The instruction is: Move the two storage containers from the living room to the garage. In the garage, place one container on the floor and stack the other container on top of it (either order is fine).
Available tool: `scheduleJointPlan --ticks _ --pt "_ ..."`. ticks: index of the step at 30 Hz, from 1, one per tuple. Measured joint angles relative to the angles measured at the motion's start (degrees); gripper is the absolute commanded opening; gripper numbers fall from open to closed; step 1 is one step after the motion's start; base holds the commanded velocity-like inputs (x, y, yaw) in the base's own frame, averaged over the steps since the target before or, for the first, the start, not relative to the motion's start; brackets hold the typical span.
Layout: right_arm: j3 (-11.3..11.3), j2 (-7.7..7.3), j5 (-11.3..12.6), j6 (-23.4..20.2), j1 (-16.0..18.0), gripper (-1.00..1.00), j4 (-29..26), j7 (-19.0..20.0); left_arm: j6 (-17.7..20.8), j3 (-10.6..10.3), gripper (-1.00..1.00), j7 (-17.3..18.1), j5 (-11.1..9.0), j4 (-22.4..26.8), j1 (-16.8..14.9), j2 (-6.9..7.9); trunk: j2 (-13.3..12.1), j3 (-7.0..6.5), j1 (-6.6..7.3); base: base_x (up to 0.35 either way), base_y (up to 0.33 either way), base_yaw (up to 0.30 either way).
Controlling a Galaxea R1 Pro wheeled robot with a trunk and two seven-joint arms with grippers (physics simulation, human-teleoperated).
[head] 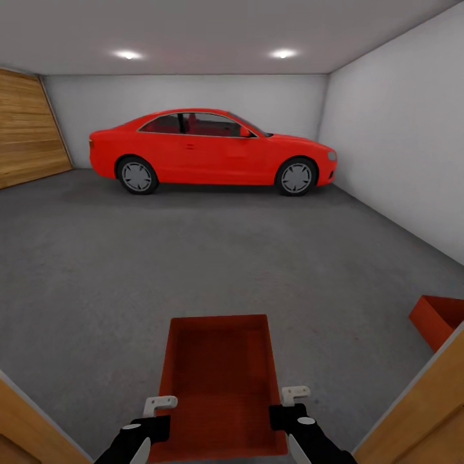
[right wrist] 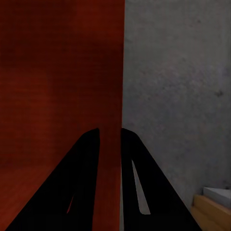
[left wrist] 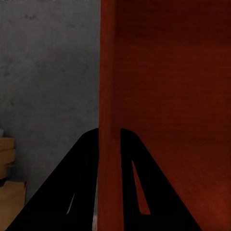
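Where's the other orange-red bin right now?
In the head view, the second orange-red open-top bin sits on the dark grey concrete floor at the right edge, right of the bin both hands grip.

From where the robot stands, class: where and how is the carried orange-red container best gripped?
On its two long side walls, one gripper per side. The storage container is open-topped with thin upright walls, so fingers can straddle a rim. The left gripper and right gripper pinch opposite walls near the robot's end.
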State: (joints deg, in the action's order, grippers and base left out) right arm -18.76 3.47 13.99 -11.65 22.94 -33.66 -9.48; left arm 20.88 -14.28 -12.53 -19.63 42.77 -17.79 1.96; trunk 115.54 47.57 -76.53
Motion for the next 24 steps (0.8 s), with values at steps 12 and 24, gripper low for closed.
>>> scheduleJointPlan --ticks 12,24 --pt "0.0 0.00 0.0 0.0 0.0 -1.00 0.0 0.0 0.0 0.0 -1.00 0.0 0.0 0.0 0.0 0.00 0.0 0.00 0.00 -0.001 0.028 0.000" --pt "0.0 0.00 0.0 0.0 0.0 -1.00 0.0 0.0 0.0 0.0 -1.00 0.0 0.1 0.0 0.0 0.00 0.0 0.00 0.01 0.023 0.037 0.000"
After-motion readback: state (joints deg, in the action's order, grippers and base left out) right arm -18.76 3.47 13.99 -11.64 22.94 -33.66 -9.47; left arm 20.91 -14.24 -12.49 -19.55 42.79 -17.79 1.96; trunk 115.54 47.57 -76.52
